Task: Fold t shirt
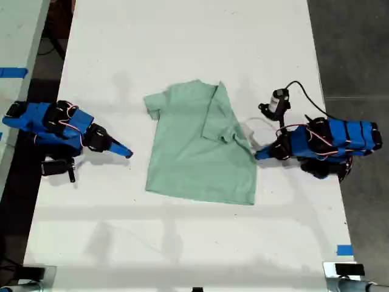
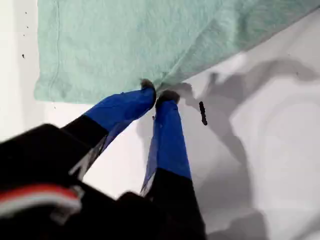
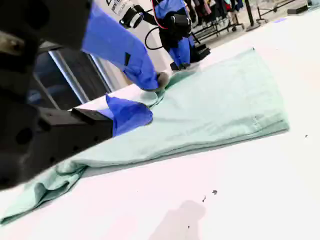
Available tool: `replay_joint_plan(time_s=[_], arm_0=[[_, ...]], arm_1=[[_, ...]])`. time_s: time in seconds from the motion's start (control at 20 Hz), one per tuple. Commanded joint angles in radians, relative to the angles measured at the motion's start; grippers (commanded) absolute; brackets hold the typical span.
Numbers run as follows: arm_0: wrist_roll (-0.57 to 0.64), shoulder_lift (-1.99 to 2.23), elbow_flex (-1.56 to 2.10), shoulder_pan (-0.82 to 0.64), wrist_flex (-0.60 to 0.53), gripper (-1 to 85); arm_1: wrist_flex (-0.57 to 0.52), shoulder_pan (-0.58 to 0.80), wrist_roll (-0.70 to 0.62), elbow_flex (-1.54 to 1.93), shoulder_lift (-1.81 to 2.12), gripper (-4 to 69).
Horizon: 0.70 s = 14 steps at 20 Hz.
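The t shirt [image 1: 197, 149] lies in the middle of the white table [image 1: 194, 36]. It is pale mint green and soft. One side of it is already folded over, so a sleeve [image 1: 219, 118] lies on top of the body of the shirt. The bottom hem is flat and wide.

My first claw [image 2: 159, 95] is at the edge of the shirt on the exterior view's right. Its two blue tips are pressed almost together, right on the cloth edge (I cannot tell for sure if a bit of cloth is pinched between them). A small dark speck [image 2: 202, 113] sits on the table just beside it.

My second claw [image 3: 150, 97] is on the exterior view's left, near the shirt but not touching it in that view. Its two blue tips are spread apart with nothing between them. It hangs over bare table beside the shirt.

A piece of blue tape [image 1: 344, 250] is stuck on the table near the exterior view's bottom right corner.
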Motion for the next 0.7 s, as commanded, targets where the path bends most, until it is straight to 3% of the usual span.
replay_joint_plan(time_s=[0.0,0.25,0.45,0.55,0.65], arm_0=[[-0.693,0.015,0.041,-0.161,-0.061,-0.3],[-0.666,0.015,-0.057,-0.204,-0.158,-0.3],[-0.568,-0.376,-0.486,-0.408,0.054,-0.1],[-0.468,-0.793,-0.825,-0.495,0.153,6.8],[-0.233,-1.198,-1.167,-0.615,0.253,18.6]], arm_1=[[0.002,-0.002,-0.012,0.049,0.014,3.7],[0.002,-0.002,-0.012,0.049,0.014,3.7],[0.002,-0.002,-0.012,0.049,0.014,3.7],[0.002,-0.002,-0.012,0.049,0.014,3.7],[0.002,-0.002,-0.012,0.049,0.014,3.7]])
